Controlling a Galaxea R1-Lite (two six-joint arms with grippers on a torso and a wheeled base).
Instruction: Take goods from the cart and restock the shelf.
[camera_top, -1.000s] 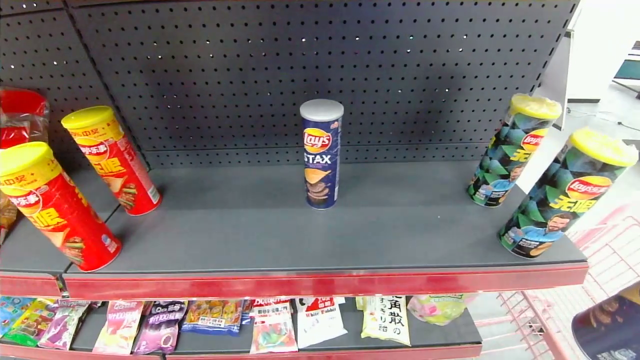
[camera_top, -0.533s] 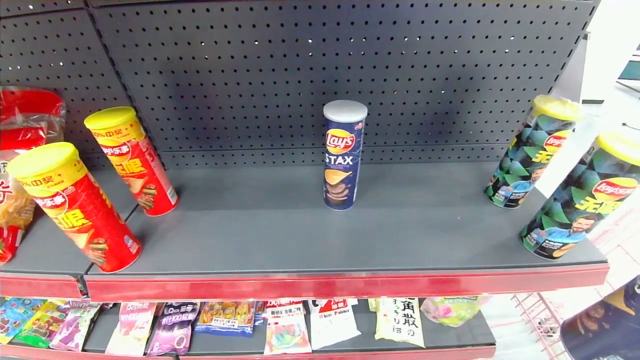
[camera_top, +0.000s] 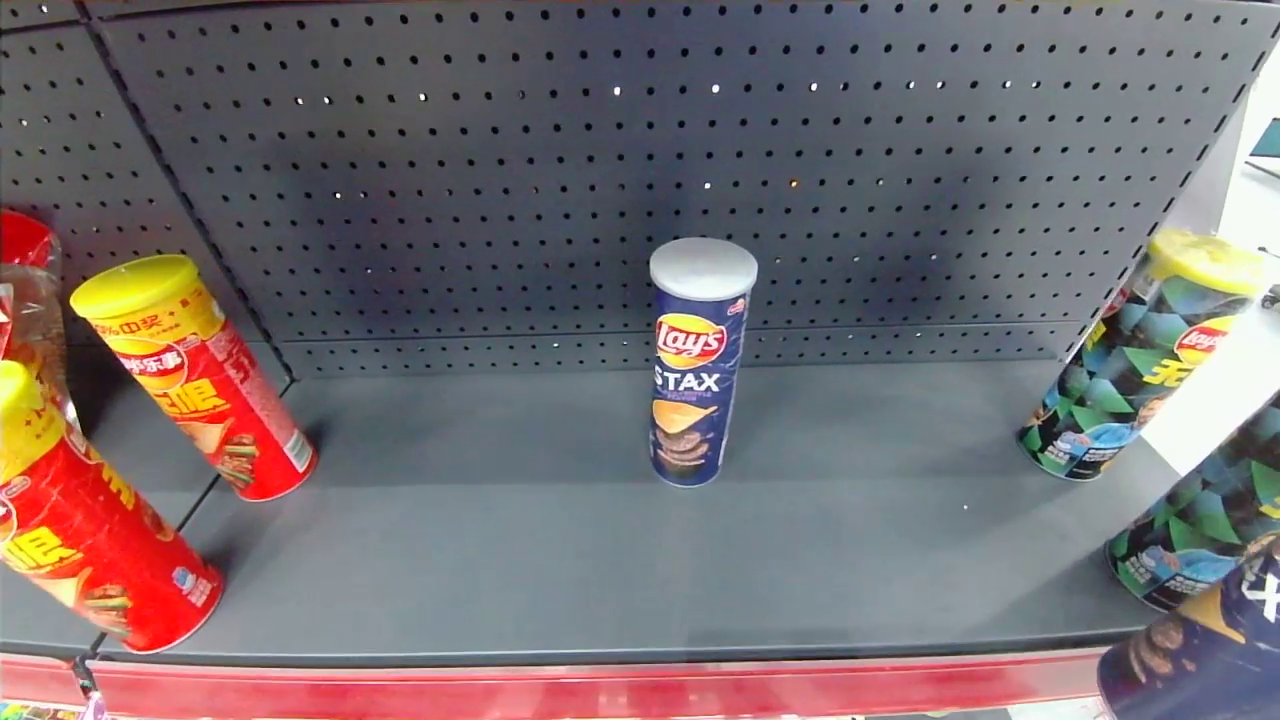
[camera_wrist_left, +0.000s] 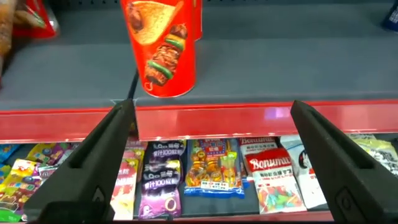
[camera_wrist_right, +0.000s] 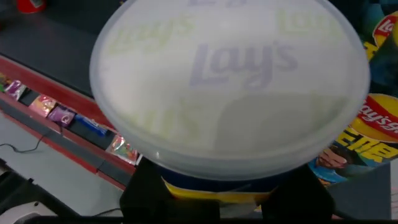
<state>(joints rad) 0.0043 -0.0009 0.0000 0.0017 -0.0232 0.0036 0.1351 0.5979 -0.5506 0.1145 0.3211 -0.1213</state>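
Observation:
A dark blue chip can (camera_top: 697, 380) with a grey lid stands upright mid-shelf on the grey shelf board (camera_top: 500, 560). A second dark blue can (camera_top: 1200, 650) shows at the lower right corner of the head view, in front of the right end of the shelf's front edge. The right wrist view looks down on this can's translucent lid (camera_wrist_right: 230, 81), and my right gripper (camera_wrist_right: 224, 202) is shut on its body. My left gripper (camera_wrist_left: 208, 162) is open with nothing between its fingers (camera_wrist_left: 93, 168). It sits in front of the red shelf edge (camera_wrist_left: 249, 118), below a red can (camera_wrist_left: 161, 50).
Two red cans with yellow lids (camera_top: 195, 375) (camera_top: 80, 540) stand at the shelf's left. Two green-and-black cans (camera_top: 1140, 360) (camera_top: 1200, 520) stand at its right. A pegboard (camera_top: 600, 150) backs the shelf. Snack bags (camera_wrist_left: 211, 174) lie on the lower shelf. Bare board flanks the middle can.
The head camera has moved closer: the shelf looks larger and lower, and the lower shelf of bags has left the view. The held can stays at the lower right corner.

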